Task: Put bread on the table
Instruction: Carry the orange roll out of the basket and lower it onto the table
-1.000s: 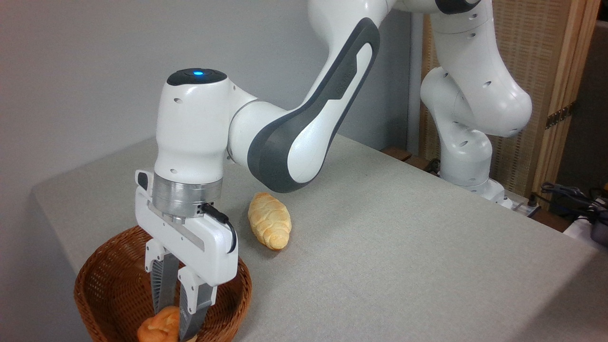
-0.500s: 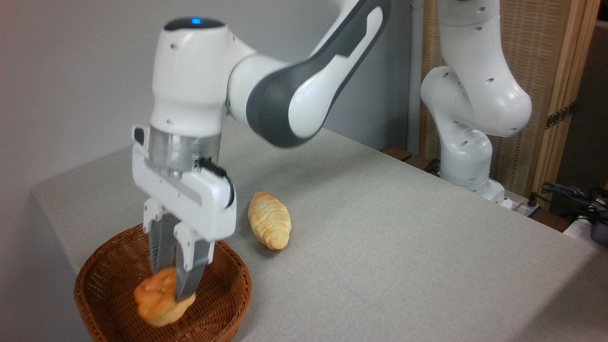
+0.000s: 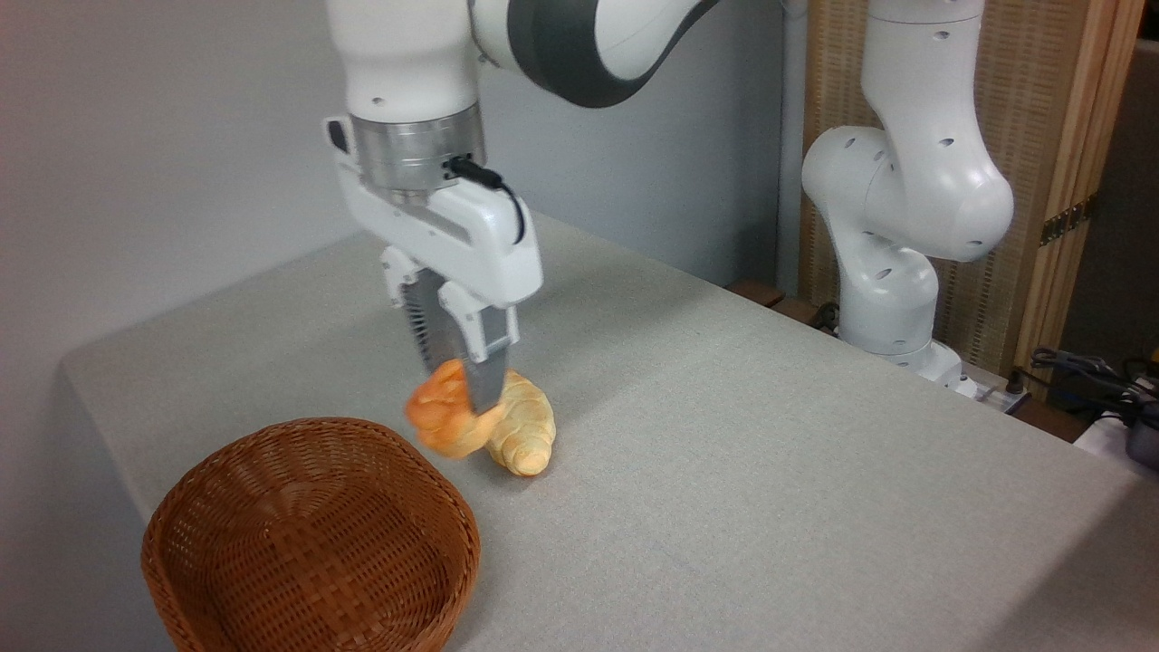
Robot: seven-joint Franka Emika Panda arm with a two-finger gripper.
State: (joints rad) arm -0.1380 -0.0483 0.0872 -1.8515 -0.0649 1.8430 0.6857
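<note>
the bench fills most of the view, a wide grey-beige fabric top with a rounded corner at the left, running back to a plain grey wall. the arm stands on its far right edge, white with dark grey panels, its base near a wooden screen and some cables; its upper links reach across the top of the picture and come down at the left of centre, wrist pointing straight down.

the basket sits at the front left of the bench, brown wicker, roundish, with nothing showing inside it.

the gripper hangs over the bench behind and to the right of the basket, well above the basket's rim. its two fingers point down and are closed to a narrow gap, pinching the top of the bread. the bread is a small knobbly orange bun, a little blurred, held in the air with most of its body hanging below and to the left of the fingertips. it is clear of the basket and, as far as can be told, not resting on the bench.

the roll lies on the bench just right of and behind the bread, pale yellow and ridged, its long axis slanting toward the front. the bread overlaps its left end in the view; whether they touch cannot be told.
</note>
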